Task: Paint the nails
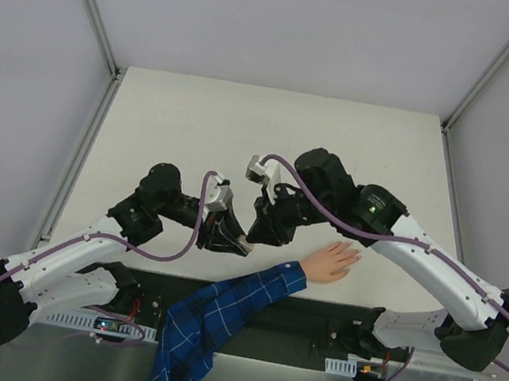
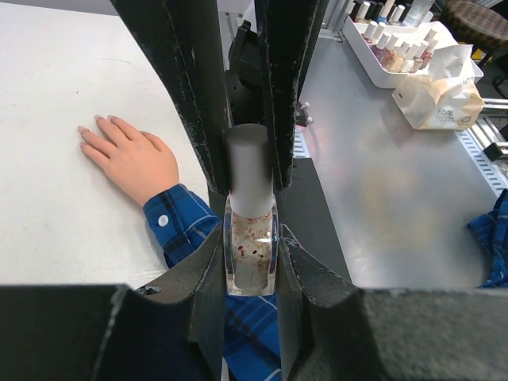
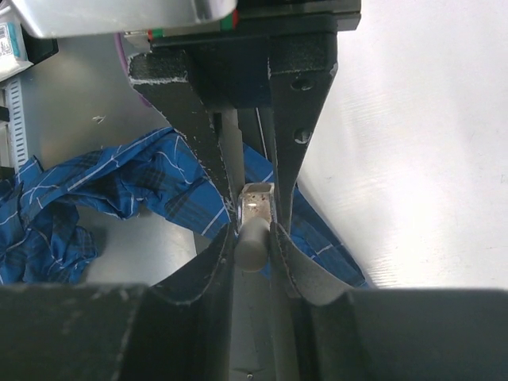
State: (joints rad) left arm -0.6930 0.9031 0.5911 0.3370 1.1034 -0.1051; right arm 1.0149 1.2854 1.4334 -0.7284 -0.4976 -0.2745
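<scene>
Left gripper [image 2: 250, 270], at lower centre, is clamping the clear glitter-flecked polish bottle [image 2: 251, 258] while right gripper [image 3: 252, 238] is closing on its grey cap [image 2: 248, 168], suggesting unscrewing comes next.

Looking like a robotics lab test cell: white table [image 1: 275, 117] sitting inside plain grey walls with aluminium frame posts [image 1: 89, 3] running up at its far corners. Arm bases bolted along the near edge, purple cables [image 1: 185, 238] trailing over them. Left wrist view showing a grey bench [image 2: 397, 190] alongside, a white tray of polish bottles [image 2: 389, 48] and a wipes pack [image 2: 440, 99] sitting at its far end.
</scene>
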